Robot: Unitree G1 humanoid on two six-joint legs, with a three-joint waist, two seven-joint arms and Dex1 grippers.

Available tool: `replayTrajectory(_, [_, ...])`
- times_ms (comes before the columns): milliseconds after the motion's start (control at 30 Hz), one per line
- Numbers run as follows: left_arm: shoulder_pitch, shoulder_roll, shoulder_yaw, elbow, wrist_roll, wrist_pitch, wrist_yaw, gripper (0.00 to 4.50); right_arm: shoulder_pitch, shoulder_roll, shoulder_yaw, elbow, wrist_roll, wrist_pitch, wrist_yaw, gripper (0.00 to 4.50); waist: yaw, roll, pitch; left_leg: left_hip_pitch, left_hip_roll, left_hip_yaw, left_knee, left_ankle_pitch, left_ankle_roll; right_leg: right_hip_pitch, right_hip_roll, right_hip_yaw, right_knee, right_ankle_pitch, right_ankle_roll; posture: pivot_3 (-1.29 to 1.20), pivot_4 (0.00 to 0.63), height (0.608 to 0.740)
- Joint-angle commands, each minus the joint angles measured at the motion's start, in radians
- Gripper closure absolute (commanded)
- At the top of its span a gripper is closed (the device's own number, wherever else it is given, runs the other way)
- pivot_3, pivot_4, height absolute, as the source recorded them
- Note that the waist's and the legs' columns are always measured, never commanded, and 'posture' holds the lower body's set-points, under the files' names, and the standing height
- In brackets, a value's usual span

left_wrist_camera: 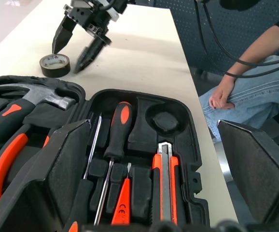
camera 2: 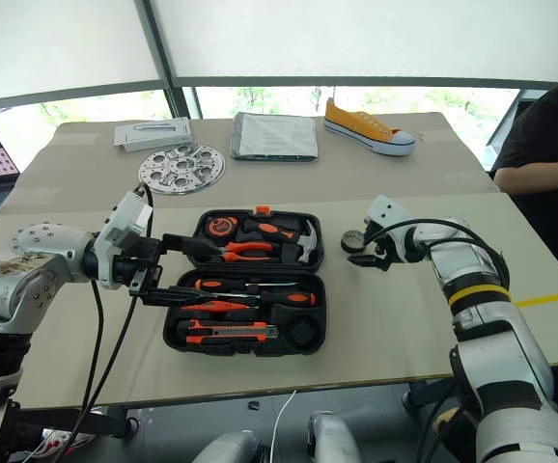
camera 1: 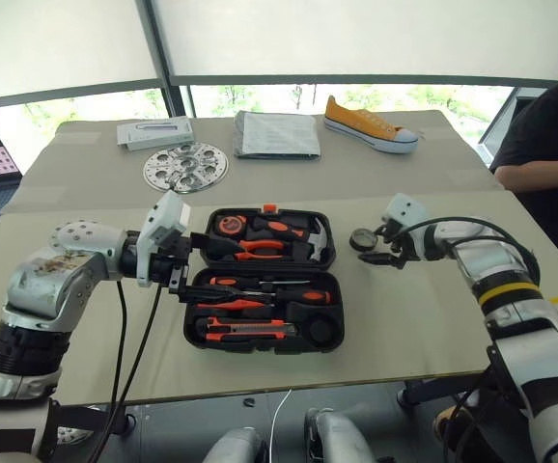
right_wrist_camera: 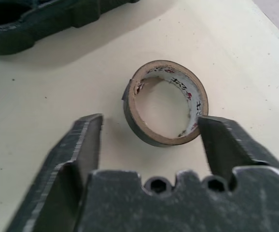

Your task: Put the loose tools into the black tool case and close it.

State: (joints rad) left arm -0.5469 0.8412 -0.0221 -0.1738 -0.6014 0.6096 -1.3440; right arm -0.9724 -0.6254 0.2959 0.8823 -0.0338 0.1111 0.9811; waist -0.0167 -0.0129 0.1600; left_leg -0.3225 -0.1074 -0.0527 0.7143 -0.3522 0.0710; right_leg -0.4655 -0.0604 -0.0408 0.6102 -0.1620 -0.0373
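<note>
The black tool case lies open on the counter, just in front of the robot, its lid laid back flat on the far side. In the near half, a black-and-orange utility knife sits in the recess nearest the robot; beyond it lie two orange-and-black-handled screwdrivers and a slim orange tool, each in the moulded tray. A round recess at the right end of that half holds nothing. The lid half carries the pliers, hammer and tape measure.

The left gripper hovers over the left end of the case, its fingers spread wide and holding nothing.

To the right of the case, apart from it, the small black tape roll lies flat on the counter. The right gripper is at the roll, partly open, one finger on either side of it. Whether the fingertips touch the roll cannot be told; the roll rests on the counter.

Farther back lie a silver perforated disc, a flat grey box, a grey folded packet and a yellow sneaker. A person's arm rests at the far right edge.
</note>
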Motion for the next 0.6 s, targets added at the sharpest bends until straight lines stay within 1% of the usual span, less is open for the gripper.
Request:
replayTrajectory(33, [-0.014,0.012,0.01,-0.021,0.007,-0.019,0.001,0.0,-0.029,0.02,-0.016,0.064,-0.034,-0.058,-0.013,2.4,0.0,0.0,0.0,0.0,0.0,0.0,0.0,0.0,0.0,0.0,0.0,0.0,0.0,0.0,0.0,0.0,0.15,0.74])
replayTrajectory(133, [-0.02,0.01,0.004,-0.013,0.02,-0.026,-0.006,0.0,-0.039,0.028,-0.02,0.091,-0.055,-0.085,-0.019,3.41,-0.001,0.0,0.0,0.0,0.0,0.0,0.0,0.0,-0.001,0.0,0.0,0.0,0.001,0.0,-0.001,0.0,0.15,0.74])
replayTrajectory(300, [-0.034,-0.001,-0.011,0.008,0.041,-0.046,-0.013,0.0,-0.036,0.026,-0.029,0.086,-0.067,-0.109,0.006,3.41,0.001,0.0,0.0,0.0,0.0,0.0,0.0,0.0,-0.001,0.0,0.0,0.0,0.001,0.0,-0.001,0.0,0.15,0.74])
replayTrajectory(333, [-0.037,-0.004,-0.014,0.012,0.045,-0.05,-0.013,0.0,-0.035,0.025,-0.034,0.082,-0.068,-0.113,0.006,3.87,0.0,0.0,0.0,0.0,0.0,0.0,0.0,0.0,-0.001,0.0,0.0,0.0,0.001,0.0,-0.001,0.0,0.15,0.74])
replayTrajectory(367, [-0.039,-0.006,-0.018,0.014,0.048,-0.054,-0.014,0.0,-0.035,0.024,-0.04,0.078,-0.067,-0.113,0.008,4.09,0.0,0.0,0.0,0.0,0.0,0.0,0.0,0.0,-0.001,0.0,0.0,0.0,0.001,0.0,-0.001,0.0,0.15,0.74])
replayTrajectory(400, [-0.04,-0.009,-0.023,0.014,0.053,-0.059,-0.016,0.0,-0.036,0.021,-0.047,0.07,-0.064,-0.109,0.01,4.48,0.0,0.0,0.0,0.0,0.0,0.0,0.0,0.0,-0.001,0.0,0.0,0.0,0.001,0.0,-0.001,0.0,0.15,0.74])
replayTrajectory(533, [-0.03,-0.004,-0.049,0.011,0.078,-0.091,-0.036,0.0,-0.019,-0.002,-0.073,-0.017,-0.042,-0.086,0.058,4.49,-0.001,0.001,0.0,0.0,0.0,0.0,0.0,0.0,-0.001,0.0,0.0,0.0,0.001,0.0,-0.001,0.0,0.15,0.74])
replayTrajectory(600, [-0.02,0.005,-0.063,0.011,0.094,-0.112,-0.053,0.0,0.016,-0.025,-0.095,-0.151,0.001,-0.033,0.123,4.49,0.001,0.001,0.0,0.0,0.0,0.0,0.0,0.0,-0.001,-0.001,0.0,0.0,0.001,0.0,-0.001,0.0,0.15,0.74])
